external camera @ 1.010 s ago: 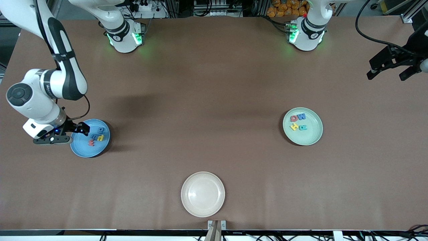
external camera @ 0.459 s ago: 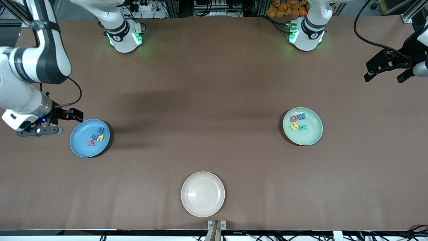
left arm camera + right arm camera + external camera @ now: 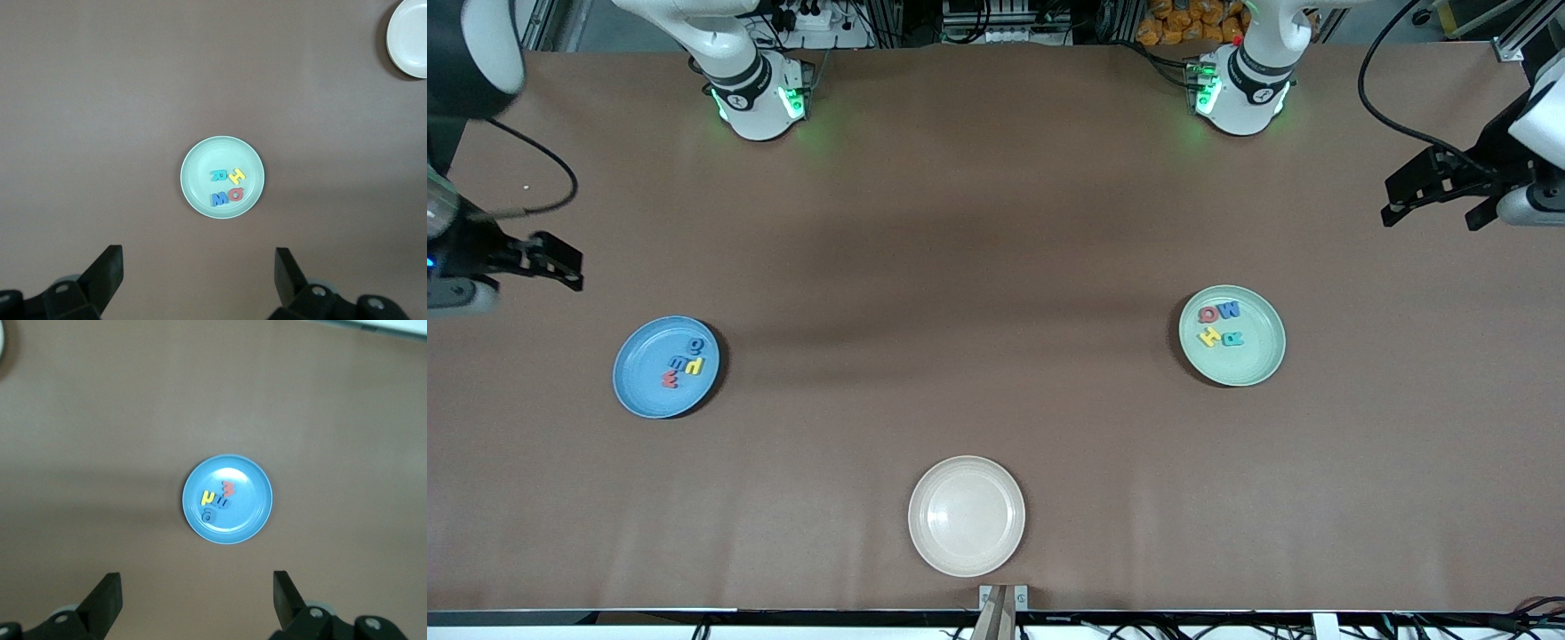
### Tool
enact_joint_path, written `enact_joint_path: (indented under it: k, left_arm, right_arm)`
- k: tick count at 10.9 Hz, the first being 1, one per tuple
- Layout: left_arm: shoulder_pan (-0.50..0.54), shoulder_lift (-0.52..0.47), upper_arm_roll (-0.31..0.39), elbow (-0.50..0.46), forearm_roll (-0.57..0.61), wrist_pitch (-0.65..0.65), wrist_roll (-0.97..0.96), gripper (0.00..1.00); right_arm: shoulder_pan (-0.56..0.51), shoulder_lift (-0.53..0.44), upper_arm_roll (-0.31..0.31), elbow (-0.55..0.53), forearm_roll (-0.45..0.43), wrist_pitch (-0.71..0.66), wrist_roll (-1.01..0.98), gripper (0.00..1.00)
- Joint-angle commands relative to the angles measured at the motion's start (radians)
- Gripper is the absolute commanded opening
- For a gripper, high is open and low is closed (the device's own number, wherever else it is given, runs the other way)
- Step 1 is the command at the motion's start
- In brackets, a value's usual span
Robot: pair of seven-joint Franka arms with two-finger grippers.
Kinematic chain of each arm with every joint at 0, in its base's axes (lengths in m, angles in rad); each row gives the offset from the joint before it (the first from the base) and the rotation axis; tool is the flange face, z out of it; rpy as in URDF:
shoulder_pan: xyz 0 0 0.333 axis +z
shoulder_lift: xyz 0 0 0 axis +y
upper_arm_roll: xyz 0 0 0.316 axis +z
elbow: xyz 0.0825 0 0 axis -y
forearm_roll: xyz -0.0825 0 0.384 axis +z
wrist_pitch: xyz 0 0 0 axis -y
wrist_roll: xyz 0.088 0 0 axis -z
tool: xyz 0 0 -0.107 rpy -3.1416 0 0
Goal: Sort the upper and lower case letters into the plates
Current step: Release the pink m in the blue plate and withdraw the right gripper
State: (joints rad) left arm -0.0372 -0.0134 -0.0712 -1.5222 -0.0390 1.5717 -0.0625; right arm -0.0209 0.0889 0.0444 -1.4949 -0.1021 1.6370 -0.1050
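Note:
The sky blue plate (image 3: 640,378) lies toward the right arm's end of the table with several lower case letters (image 3: 684,363) in it. The mint green plate (image 3: 1256,360) lies toward the left arm's end and holds several upper case letters (image 3: 1221,324). My right gripper (image 3: 556,260) hangs open and empty high over the table's end, and its wrist view shows the blue plate (image 3: 250,503) and its letters (image 3: 217,499). My left gripper (image 3: 1430,220) is open and empty over the other end. The left wrist view shows the green plate (image 3: 200,190) and its letters (image 3: 227,185).
A cream-white plate (image 3: 967,516) with nothing in it sits near the table's front edge, midway between the two arms' ends. It shows at the corner of the left wrist view as the cream plate (image 3: 408,30). Brown tabletop lies between the plates.
My right gripper has risen from over the blue plate and pulled back toward its end of the table. The left gripper has drifted slightly. Plates and letters have not moved.

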Motion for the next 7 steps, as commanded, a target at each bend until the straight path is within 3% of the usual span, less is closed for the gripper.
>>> enact_joint_path:
  k: [1, 3, 7]
  left_arm:
    - [-0.012, 0.004, 0.002, -0.003, 0.024, 0.017, 0.013, 1.0]
    - [-0.012, 0.001, 0.002, -0.001, 0.024, 0.017, 0.02, 1.0]
    - [-0.01, -0.01, 0.002, -0.004, 0.024, 0.016, 0.02, 1.0]
  right_arm:
    - [-0.013, -0.018, 0.022, 0.071, 0.019, -0.035, 0.04, 1.0]
    - [-0.021, -0.04, 0.015, 0.103, 0.116, -0.071, 0.151, 1.0]
    - [-0.013, -0.034, 0.006, 0.162, 0.102, -0.089, 0.145, 1.0]
